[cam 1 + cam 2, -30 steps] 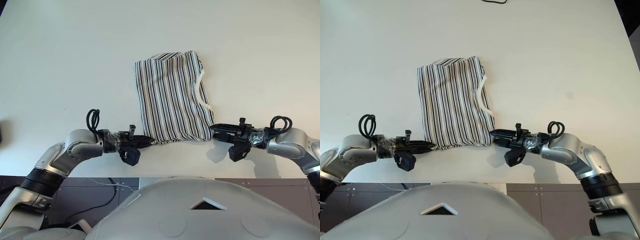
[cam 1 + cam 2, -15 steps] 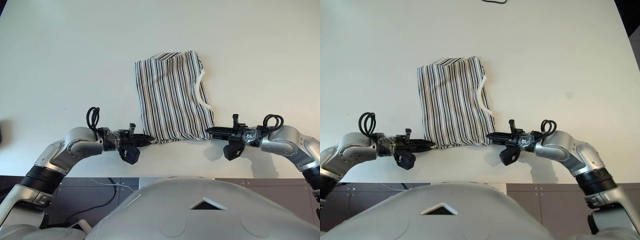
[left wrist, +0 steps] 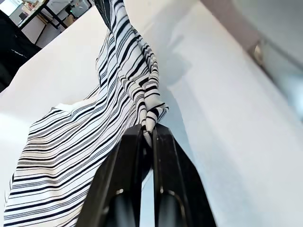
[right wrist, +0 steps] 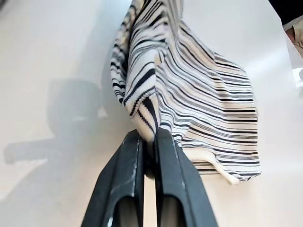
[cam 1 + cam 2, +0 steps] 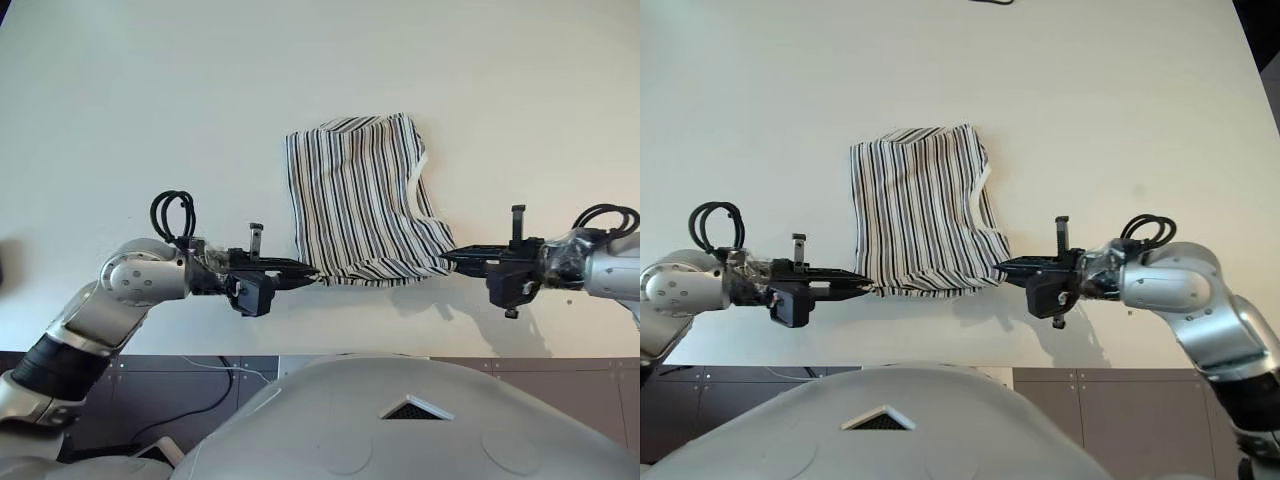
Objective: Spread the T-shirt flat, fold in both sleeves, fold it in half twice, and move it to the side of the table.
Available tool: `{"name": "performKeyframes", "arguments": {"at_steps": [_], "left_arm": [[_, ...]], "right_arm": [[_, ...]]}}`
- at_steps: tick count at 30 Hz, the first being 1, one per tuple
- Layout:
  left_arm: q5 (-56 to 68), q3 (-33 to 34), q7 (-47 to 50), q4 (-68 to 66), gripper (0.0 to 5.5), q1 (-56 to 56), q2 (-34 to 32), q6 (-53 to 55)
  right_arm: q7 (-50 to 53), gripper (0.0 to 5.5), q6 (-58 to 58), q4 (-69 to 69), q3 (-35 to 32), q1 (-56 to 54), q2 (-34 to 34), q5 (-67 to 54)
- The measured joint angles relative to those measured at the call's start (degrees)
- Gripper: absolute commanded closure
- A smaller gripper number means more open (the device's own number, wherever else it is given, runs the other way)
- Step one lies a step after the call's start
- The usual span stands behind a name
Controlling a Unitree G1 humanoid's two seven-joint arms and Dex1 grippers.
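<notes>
T-shirt (image 5: 360,195), striped and folded narrow, was held at its two near corners. The left hand (image 5: 310,270) was clamped on one corner and the right hand (image 5: 449,257) on the other, each with only a thin nip of cloth in its grip. The near hem hung raised between them and threw a shadow on the counter (image 5: 140,110). The rest of the garment lay flat towards the middle, collar on the right side, close to the counter's near edge.

Slippage looked the likeliest trouble, because so little fabric sat in either grip that a sideways tug could pull a corner free. The hands may also have caught only some of the layers, in which case the lower ones would stay behind and the fold would open. If one hand travelled further than the other, the next fold would probably land crooked.

The counter was plain, white and smooth, and likely to let cloth drag rather than stay put. A dark cable (image 5: 988,2) showed at its far edge. Dark panelling (image 5: 150,365) lay below the near edge.
</notes>
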State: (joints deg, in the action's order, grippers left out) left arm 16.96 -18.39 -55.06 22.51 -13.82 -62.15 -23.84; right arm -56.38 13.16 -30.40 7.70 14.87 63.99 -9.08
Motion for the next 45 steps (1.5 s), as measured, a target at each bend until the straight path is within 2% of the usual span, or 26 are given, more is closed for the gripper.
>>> {"name": "performKeyframes", "arguments": {"at_steps": [2,5,7,10,11,14,19,24,30,31,32,36,41,45], "left_arm": [[9.2,3.5,-0.5,6.8,5.39,-4.1,-3.5,7.1],[17.6,8.6,-0.7,12.4,5.39,-6.6,-5.2,14.3],[21.1,10.7,-0.4,13.6,5.39,-6.5,-4.5,18.0],[16.5,10.8,1.8,8.0,5.39,-1.8,0.4,20.8],[13.5,9.7,3.2,4.4,5.39,1.3,3.4,22.2],[5.6,7.0,5.0,-1.5,5.39,6.9,7.9,23.5],[-3.2,3.9,6.7,-13.0,5.39,17.2,15.6,25.2],[-7.1,3.3,6.3,-19.4,5.39,22.1,19.3,25.5],[-14.3,1.7,8.0,-25.5,5.39,24.4,22.2,26.1],[-15.7,0.9,8.3,-25.8,5.03,24.4,22.6,26.1],[-17.0,0.3,8.3,-25.8,4.88,24.4,23.3,26.1],[-19.9,0.3,10.0,-26.5,4.13,24.4,23.9,27.1],[-14.4,5.8,14.6,-25.8,4.13,24.8,30.9,32.9],[-20.1,4.3,16.8,-28.4,4.13,25.3,30.0,34.7]], "right_arm": [[-2.9,5.4,-6.8,-4.6,-6.0,2.3,3.2,-9.0],[-5.8,5.4,-14.1,-9.0,-13.2,2.9,5.3,-17.9],[-6.6,5.4,-18.5,-9.5,-14.4,-0.5,6.2,-21.6],[-6.3,5.4,-23.5,-5.3,-8.7,-11.4,3.7,-20.7],[-5.7,5.4,-25.2,0.2,-3.8,-16.0,0.1,-16.6],[-6.3,5.4,-26.8,13.4,4.9,-26.9,-7.7,-9.8],[-7.1,5.4,-22.3,40.4,13.4,-44.4,-23.0,0.0],[-6.1,5.4,-13.2,58.9,15.3,-50.9,-30.7,6.7],[-3.6,5.4,-5.5,71.7,15.8,-52.9,-36.2,12.3],[-2.1,5.05,-4.4,73.4,16.1,-53.1,-37.1,13.5],[-0.4,4.88,-3.2,75.1,16.1,-53.2,-37.9,14.7],[3.2,4.23,-0.5,77.9,14.6,-53.7,-38.9,15.7],[4.0,4.23,0.3,73.6,11.0,-53.3,-38.4,14.8],[1.0,4.23,-0.5,65.2,9.6,-50.0,-38.7,11.5]]}}
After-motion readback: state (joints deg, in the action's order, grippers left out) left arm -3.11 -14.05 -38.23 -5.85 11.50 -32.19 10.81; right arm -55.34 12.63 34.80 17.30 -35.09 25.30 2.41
